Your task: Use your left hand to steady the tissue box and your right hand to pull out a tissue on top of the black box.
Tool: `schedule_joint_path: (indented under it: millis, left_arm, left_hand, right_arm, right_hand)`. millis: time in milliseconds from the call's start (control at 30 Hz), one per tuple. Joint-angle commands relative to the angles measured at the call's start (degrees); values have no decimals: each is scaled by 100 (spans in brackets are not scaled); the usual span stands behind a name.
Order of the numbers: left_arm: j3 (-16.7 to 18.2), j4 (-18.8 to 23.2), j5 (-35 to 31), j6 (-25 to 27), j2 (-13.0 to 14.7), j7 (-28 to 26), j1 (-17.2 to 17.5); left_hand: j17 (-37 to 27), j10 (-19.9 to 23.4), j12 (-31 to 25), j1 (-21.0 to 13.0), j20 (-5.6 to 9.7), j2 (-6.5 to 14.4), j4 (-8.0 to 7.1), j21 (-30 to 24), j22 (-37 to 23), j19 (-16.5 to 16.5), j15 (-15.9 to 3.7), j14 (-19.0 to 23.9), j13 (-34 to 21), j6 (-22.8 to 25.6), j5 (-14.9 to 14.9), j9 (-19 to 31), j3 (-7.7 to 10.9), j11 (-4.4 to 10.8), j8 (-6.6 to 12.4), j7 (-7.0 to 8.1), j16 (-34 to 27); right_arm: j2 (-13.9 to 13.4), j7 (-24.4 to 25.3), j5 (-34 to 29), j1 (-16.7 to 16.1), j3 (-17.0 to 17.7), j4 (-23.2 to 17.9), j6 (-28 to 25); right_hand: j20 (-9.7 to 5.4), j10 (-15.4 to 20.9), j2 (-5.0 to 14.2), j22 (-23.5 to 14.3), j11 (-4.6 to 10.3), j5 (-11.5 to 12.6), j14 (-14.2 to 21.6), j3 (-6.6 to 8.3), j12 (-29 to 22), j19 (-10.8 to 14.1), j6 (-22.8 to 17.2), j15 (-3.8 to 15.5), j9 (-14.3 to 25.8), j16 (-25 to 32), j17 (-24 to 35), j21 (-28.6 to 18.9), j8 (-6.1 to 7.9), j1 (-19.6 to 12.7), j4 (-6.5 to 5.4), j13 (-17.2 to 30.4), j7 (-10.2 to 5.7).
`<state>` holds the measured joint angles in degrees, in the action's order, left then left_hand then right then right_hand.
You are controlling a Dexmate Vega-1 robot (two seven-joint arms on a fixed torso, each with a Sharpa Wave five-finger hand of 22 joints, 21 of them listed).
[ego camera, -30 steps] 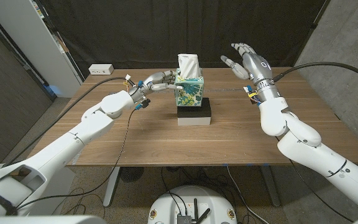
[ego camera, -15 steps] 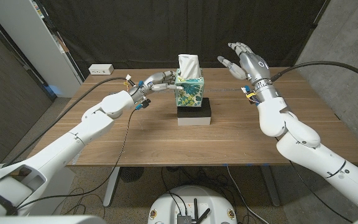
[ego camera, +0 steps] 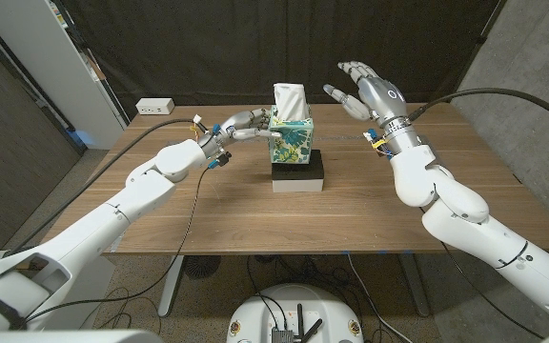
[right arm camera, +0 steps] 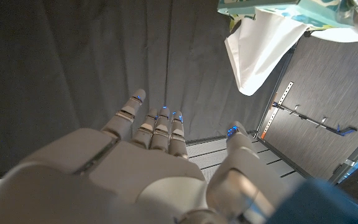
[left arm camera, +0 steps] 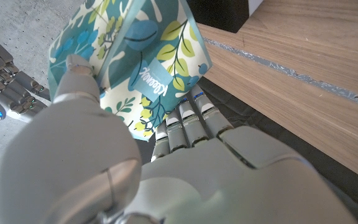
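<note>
A tissue box (ego camera: 293,139) with a green and blue leaf print stands on a black box (ego camera: 298,172) at mid-table. A white tissue (ego camera: 289,99) sticks up from its top. My left hand (ego camera: 245,124) holds the box's left side, fingers against the printed wall (left arm camera: 135,68). Raised in the air to the right of the tissue, my right hand (ego camera: 362,86) is open with fingers spread, apart from it. In the right wrist view the tissue (right arm camera: 257,46) hangs ahead of that hand (right arm camera: 166,162), untouched.
A white power strip (ego camera: 155,107) lies at the table's far left corner. A dark curtain hangs behind the table (ego camera: 255,214). Cables run from both wrists across the wood and off the sides.
My right hand has moved left and a little up, closer to the tissue. The left hand stays on the tissue box.
</note>
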<state>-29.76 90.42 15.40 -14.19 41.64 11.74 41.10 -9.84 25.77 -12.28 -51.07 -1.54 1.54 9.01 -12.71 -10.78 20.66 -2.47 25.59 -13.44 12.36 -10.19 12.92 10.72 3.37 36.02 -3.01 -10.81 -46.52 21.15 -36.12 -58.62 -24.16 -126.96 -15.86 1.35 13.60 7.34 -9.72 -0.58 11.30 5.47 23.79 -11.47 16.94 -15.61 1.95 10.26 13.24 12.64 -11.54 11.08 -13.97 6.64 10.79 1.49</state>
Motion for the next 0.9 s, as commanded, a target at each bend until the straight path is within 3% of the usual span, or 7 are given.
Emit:
schedule_joint_path:
  millis: [33,567,900]
  left_arm:
    - [-1,18,14,10,10,2,25]
    - [3,59,17,49,19,-25,55]
    - [15,136,10,103,50,-55,91]
  left_hand:
    - [-5,9,14,-7,42,59,0,-2,-22,-2,-159,-18,-16,162,-33,18,53,35,32,-183,15]
    - [-5,0,19,2,37,57,-2,1,-22,-11,-158,-31,-18,153,-31,17,60,26,35,-194,19]
    - [-5,1,20,9,35,60,-4,0,-22,-11,-149,-35,-20,144,-31,16,65,25,36,-191,20]
  right_arm:
    - [50,-187,-118,149,-82,41,229]
    - [91,-510,27,383,-133,167,667]
    - [111,-718,167,578,-163,280,971]
  right_hand:
    - [67,11,39,-23,44,27,23,-16,13,32,-15,-15,20,21,12,-7,15,32,-2,23,-94]
    - [45,-46,43,-25,52,36,14,-7,34,48,-31,-53,24,12,9,-3,14,3,32,24,-180]
    - [48,-57,45,-24,89,64,13,43,35,62,-71,-47,25,-7,-16,-1,24,-102,116,24,-224]
